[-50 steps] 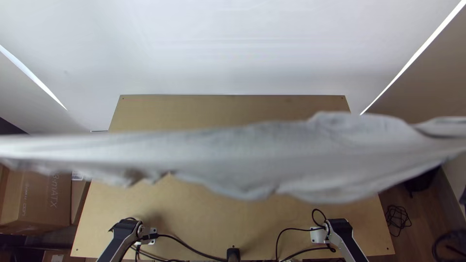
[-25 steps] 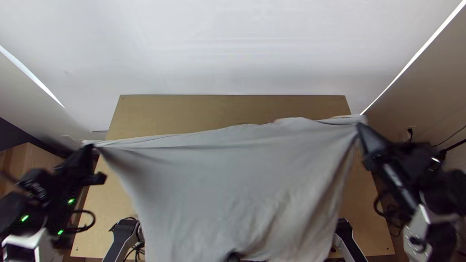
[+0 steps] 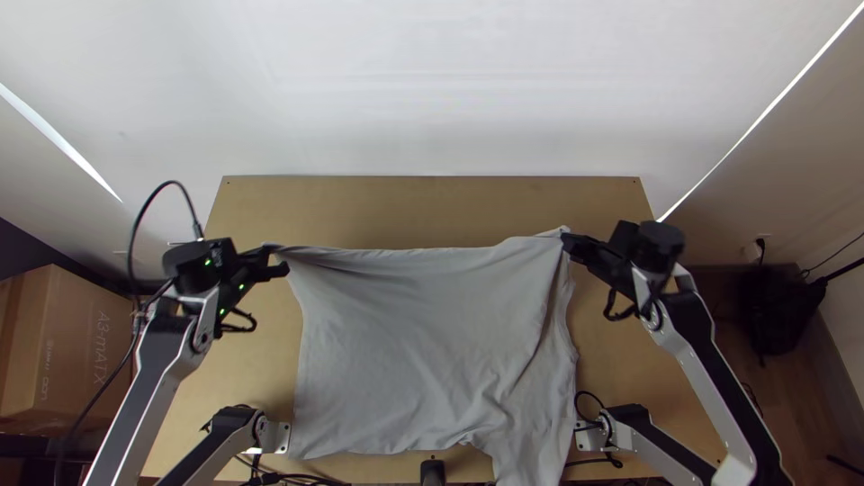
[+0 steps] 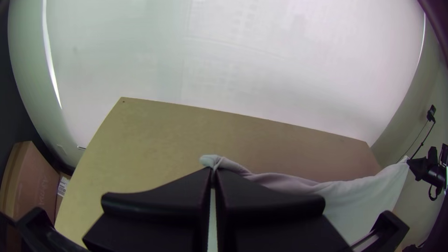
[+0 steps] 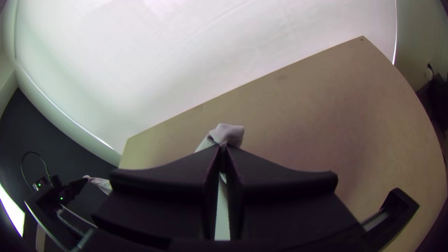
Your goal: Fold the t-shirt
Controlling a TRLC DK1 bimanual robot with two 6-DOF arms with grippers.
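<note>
- Left pincer clamped on one corner of the t-shirt; right pincer clamped on another.
- Shirt's top edge stretched between both pincers, body spread from there toward the near side of the desk, wrinkled below right pincer.
- Done, my read: gripped and opened out.
- No clear fold visible.
- Left: lay flat, release, all folds.
</note>
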